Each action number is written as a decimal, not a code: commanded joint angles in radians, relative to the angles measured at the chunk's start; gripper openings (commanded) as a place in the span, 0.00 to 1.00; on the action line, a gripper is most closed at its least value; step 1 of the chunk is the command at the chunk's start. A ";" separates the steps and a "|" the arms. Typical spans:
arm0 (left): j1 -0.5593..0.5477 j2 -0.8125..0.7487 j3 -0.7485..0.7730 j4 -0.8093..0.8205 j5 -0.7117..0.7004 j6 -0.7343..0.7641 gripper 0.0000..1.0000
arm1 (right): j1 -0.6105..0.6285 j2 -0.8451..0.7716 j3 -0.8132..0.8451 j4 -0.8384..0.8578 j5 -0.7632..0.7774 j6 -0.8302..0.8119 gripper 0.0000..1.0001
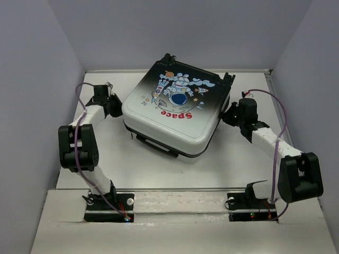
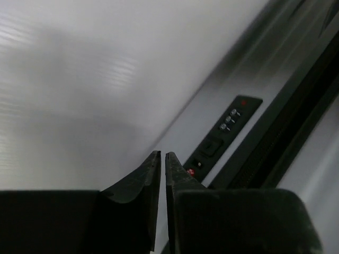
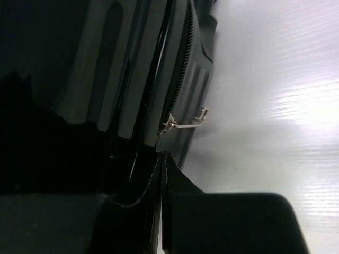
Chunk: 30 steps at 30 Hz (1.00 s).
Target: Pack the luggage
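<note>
White tabletop [image 1: 106,164], faintly ribbed, is boxed in by pale lilac-grey walls [image 1: 185,32] at 9, 12 and 3 o'clock. Closed and lying flat, the luggage [image 1: 175,114] rests mid-table, shifted toward 12 o'clock, with its astronaut print upward and one corner turned to 6 o'clock.

At its 9 o'clock side is the left hand [image 1: 112,101], fingers drawn to a thin slit with nothing between them, tips near the combination lock [image 2: 222,135]. At 3 o'clock is the right hand [image 1: 234,114], fingers pressed together and gripping nothing. A metal zipper pull [image 3: 185,123] lies just past its tips.

Whether either hand touches the shell cannot be told. Black fittings on the 12 o'clock edge are too small to identify, and the right wrist view is mostly shadow.
</note>
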 commanded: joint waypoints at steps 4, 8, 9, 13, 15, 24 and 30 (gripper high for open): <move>-0.179 -0.107 -0.107 0.088 0.052 -0.065 0.14 | 0.020 0.171 0.199 0.115 -0.239 -0.051 0.07; -0.251 -0.267 -0.323 0.175 0.023 -0.112 0.13 | 0.072 0.312 0.378 0.071 -0.345 -0.095 0.07; -0.268 -0.299 -0.354 0.176 0.009 -0.110 0.13 | 0.084 0.379 0.423 0.027 -0.363 -0.115 0.07; -0.377 -0.544 -0.513 0.171 -0.070 -0.139 0.13 | 0.133 0.537 0.684 -0.108 -0.429 -0.156 0.07; -0.469 -0.627 -0.601 0.171 -0.159 -0.193 0.13 | 0.133 0.596 0.837 -0.165 -0.495 -0.146 0.07; -0.722 -0.844 -0.658 0.146 -0.342 -0.300 0.15 | 0.133 0.885 1.421 -0.362 -0.630 -0.075 0.76; -0.741 -0.852 -0.590 0.151 -0.367 -0.279 0.15 | 0.097 0.910 1.589 -0.365 -0.669 -0.029 0.86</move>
